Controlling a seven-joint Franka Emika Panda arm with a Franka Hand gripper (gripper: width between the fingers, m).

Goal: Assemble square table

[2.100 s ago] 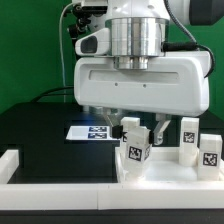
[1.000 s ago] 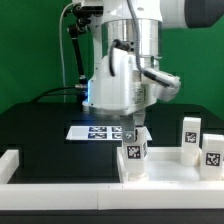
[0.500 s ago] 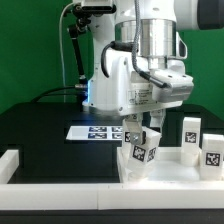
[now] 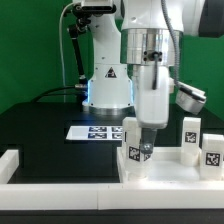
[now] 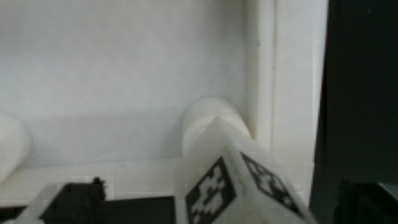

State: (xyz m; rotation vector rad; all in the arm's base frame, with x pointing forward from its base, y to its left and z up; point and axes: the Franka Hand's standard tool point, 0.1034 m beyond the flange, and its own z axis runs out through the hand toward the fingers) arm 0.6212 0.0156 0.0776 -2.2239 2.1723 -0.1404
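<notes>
You are looking at a white, glossy robot arm (image 4: pixel 150 45) built of rounded shells, with dark grey bands where the segments join. A ribbed silver metal ring (image 4: pixel 147 46) sits between the upper shell and the long white wrist housing (image 4: pixel 151 98). The arm's white conical base (image 4: pixel 107 85) carries a small dark triangular marking and a blue glow on both sides. A white cable (image 4: pixel 70 50) loops down beside the base from a dark mount above. In the wrist view you see two dark fingertips (image 5: pixel 71 197), blurred.
</notes>
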